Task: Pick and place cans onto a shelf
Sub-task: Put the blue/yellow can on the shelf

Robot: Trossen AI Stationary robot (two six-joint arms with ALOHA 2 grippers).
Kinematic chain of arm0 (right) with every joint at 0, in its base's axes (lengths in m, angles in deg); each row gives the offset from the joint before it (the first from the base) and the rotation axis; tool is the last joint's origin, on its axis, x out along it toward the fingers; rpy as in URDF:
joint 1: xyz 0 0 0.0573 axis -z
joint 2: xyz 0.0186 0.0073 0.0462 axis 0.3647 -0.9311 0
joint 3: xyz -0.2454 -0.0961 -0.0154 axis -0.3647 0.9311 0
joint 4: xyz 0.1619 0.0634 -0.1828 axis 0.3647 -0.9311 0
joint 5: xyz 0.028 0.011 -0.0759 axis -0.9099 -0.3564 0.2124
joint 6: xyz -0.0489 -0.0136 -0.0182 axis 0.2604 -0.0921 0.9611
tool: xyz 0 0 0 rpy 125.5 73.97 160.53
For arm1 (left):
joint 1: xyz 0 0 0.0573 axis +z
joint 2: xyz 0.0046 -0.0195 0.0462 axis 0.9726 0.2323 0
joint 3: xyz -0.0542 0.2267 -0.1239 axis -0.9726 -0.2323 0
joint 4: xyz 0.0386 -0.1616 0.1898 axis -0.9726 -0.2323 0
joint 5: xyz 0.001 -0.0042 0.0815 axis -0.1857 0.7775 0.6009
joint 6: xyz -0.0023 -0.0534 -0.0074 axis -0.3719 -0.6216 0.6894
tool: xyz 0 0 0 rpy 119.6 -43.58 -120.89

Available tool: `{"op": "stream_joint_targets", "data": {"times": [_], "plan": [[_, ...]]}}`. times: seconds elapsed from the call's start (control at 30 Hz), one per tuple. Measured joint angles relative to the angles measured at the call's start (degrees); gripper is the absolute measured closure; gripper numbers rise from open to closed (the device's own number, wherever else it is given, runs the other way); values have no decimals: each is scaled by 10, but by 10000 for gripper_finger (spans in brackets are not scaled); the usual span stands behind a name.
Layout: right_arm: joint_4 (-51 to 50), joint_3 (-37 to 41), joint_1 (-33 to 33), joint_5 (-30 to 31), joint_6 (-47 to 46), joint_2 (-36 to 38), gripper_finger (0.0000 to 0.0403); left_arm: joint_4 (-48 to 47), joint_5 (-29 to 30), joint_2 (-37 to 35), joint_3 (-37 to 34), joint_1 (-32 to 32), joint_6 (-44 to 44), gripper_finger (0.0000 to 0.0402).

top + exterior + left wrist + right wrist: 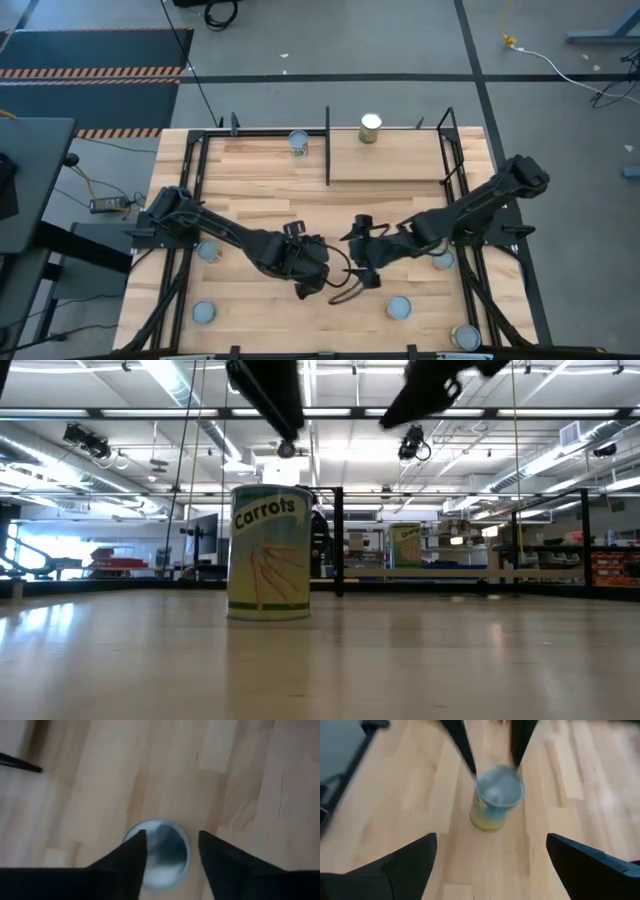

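A can with a silvery lid and a yellow-green "Carrots" label (pixel 270 550) stands upright on its base on the table; it also shows in the right wrist view (pixel 495 800) and the left wrist view (pixel 160 852). My left gripper (pixel 167 850) is open and hangs just above it, one finger over each side of the lid. In the high view my left gripper (pixel 320 278) hides the can. My right gripper (pixel 491 840) is open wide and empty, close beside the can and facing it; it also shows in the high view (pixel 362 260). The light-wood shelf (pixel 400 160) at the far side holds one can (pixel 370 127).
Another can (pixel 298 142) stands left of the shelf. More cans (pixel 440 260) stand at the left (pixel 208 250), near left (pixel 204 313), near right (pixel 398 307), the near right corner (pixel 465 337) and under the right arm. Black frame rails run along the table's edges.
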Motion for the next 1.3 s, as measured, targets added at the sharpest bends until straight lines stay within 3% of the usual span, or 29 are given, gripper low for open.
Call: {"op": "stream_joint_targets", "data": {"times": [0.13, 0.27, 0.53, 0.8, 1.17, 1.3], "plan": [[65, 0, 27, -26, 25, -61, 10, -162, 47, -2, 76, -16, 2, 172], [119, -9, 48, -70, 62, -117, 9, -282, 77, -23, 93, -41, -82, 168], [142, -100, 70, -90, 64, -187, 9, -276, 103, -172, -49, -108, -252, 189], [147, -145, 100, -78, 16, -256, 9, -270, 106, -305, -180, -159, -326, 195], [118, -151, 100, -59, -17, -266, 11, -272, 143, -349, -211, -187, -332, 196], [106, -151, 100, -71, -18, -266, 32, -268, 165, -349, -211, -186, -333, 196]]}}
